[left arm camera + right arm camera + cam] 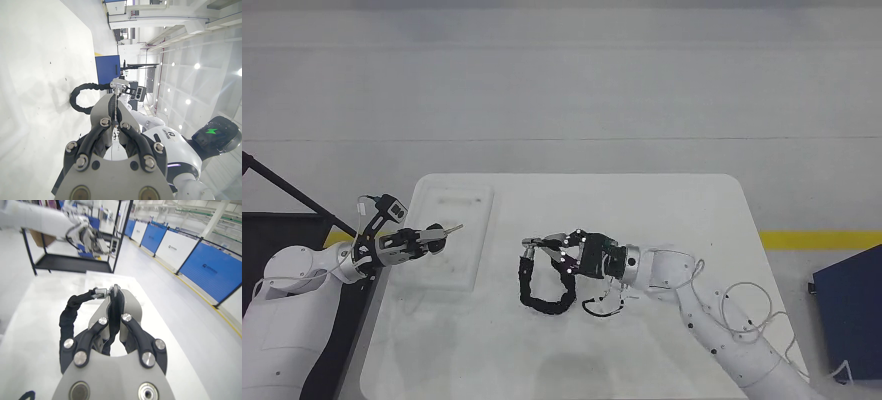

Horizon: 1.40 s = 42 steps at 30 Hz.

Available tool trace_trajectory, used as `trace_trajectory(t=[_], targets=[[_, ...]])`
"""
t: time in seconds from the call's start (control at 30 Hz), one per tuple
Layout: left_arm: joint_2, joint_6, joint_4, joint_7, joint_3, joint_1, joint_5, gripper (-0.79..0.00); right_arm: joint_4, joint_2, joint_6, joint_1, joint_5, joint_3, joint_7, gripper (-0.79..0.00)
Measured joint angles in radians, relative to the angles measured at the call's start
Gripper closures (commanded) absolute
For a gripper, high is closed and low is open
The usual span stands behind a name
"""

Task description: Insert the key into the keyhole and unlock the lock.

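My left gripper (438,236) is shut on a thin silver key (450,231) and hovers over the white tray at the table's left. In the left wrist view the key (115,98) stands edge-on between the pads, pointing toward the lock (118,84) held farther off. The lock is a black sleeved cable loop (542,296) with a metal head (101,294). My right gripper (545,248) is shut on the lock near its head, mid-table, with the loop (68,313) hanging clear of the table. Key and lock are well apart.
The white table (662,330) has rounded corners. A flat white tray (464,262) lies on its left part under the left gripper. A thin black cable (600,305) curls beside the lock loop. A black rack (43,262) stands beyond the table's left edge.
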Motion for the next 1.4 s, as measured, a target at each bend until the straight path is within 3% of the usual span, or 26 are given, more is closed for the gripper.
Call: trace_trajectory(t=[0.2,0.37,0.67,0.93,1.4], targets=[[0.0,0.0,0.0,0.0,0.0,0.0,0.0,0.0,0.21,-0.048,-0.251,0.063,0.282,-0.081,-0.243,0.0],[0.0,0.0,0.0,0.0,0.0,0.0,0.0,0.0,0.3,-0.099,-0.254,0.146,0.557,-0.277,-0.266,0.0],[0.0,0.0,0.0,0.0,0.0,0.0,0.0,0.0,0.393,-0.138,-0.254,0.254,0.859,-0.54,-0.335,0.0],[0.0,0.0,0.0,0.0,0.0,0.0,0.0,0.0,0.468,-0.159,-0.254,0.269,1.026,-0.641,-0.335,0.0],[0.0,0.0,0.0,0.0,0.0,0.0,0.0,0.0,0.48,-0.107,-0.254,0.251,1.051,-0.664,-0.319,0.0]])
